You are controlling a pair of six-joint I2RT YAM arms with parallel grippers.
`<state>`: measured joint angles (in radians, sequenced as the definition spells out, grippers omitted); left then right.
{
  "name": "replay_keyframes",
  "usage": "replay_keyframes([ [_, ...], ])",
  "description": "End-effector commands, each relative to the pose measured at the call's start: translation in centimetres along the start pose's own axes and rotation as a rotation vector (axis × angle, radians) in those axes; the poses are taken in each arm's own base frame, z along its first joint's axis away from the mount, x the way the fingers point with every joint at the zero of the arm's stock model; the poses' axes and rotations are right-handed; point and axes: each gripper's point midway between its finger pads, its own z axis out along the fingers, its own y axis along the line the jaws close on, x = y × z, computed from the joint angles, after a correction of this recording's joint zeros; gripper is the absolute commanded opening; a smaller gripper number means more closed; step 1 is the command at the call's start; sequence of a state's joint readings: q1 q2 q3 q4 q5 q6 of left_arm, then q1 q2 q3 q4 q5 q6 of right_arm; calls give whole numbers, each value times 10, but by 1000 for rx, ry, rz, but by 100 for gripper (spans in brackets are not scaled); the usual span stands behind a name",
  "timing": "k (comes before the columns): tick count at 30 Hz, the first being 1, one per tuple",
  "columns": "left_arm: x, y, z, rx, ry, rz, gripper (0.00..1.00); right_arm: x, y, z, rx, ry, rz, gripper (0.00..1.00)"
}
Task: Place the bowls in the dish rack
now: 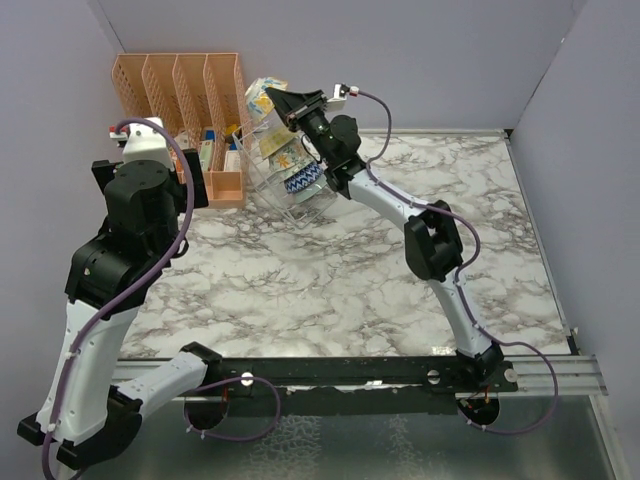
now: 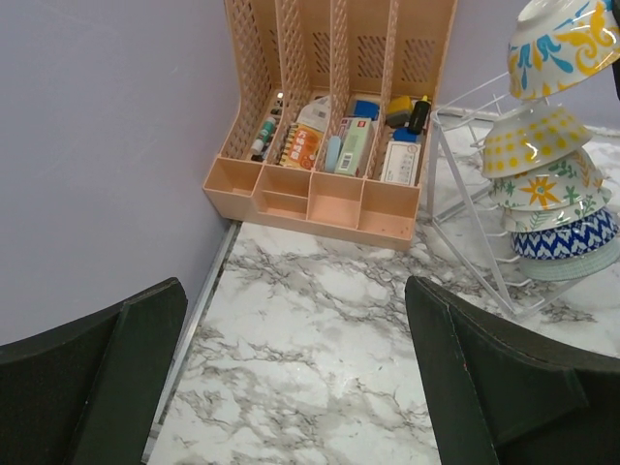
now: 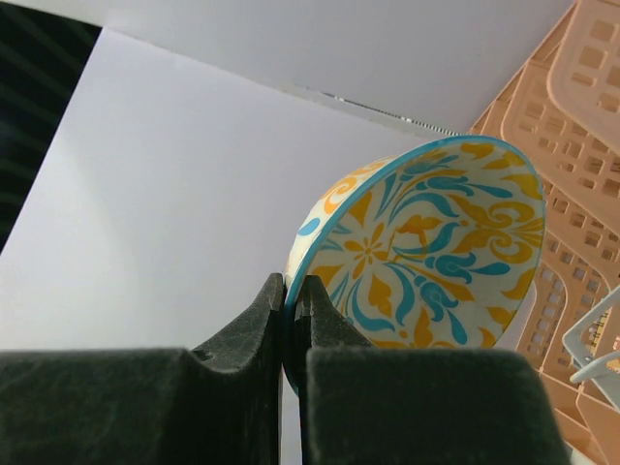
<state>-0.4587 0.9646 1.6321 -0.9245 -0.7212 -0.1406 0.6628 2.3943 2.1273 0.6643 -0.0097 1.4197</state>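
While my left pincer [image 2: 295, 291] hangs wide and empty over the table [image 2: 320, 320] at the left, it plays no part in the load. At the far left stands the orange organizer [image 1: 180, 85], and just right of it the dish rack [image 2: 465, 223], with several bowls [image 2: 547, 189] already leaning in its slots, one over another. Another bowl [image 3: 426, 242], yellow and blue, hangs above them, apart from the topmost one and tilted on edge. My right pincer [image 3: 294, 295] pinches its rim, jaws nearly closed on the thin wall. I judge the free slot lies straight below, so the right arm should lower it.
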Motion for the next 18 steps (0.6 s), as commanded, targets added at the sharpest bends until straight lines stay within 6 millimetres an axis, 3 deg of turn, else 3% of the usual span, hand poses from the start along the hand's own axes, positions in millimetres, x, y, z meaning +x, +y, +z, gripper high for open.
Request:
replay_keyframes([
  [1, -2, -4, 5, 4, -13, 28, 99, -16, -10, 3, -48, -82, 93, 1],
  [11, 6, -10, 14, 4, 5, 60, 99, -19, -30, 5, 11, -88, 141, 1],
  [18, 7, -14, 18, 5, 11, 72, 99, -21, -62, -8, 103, -97, 201, 1],
])
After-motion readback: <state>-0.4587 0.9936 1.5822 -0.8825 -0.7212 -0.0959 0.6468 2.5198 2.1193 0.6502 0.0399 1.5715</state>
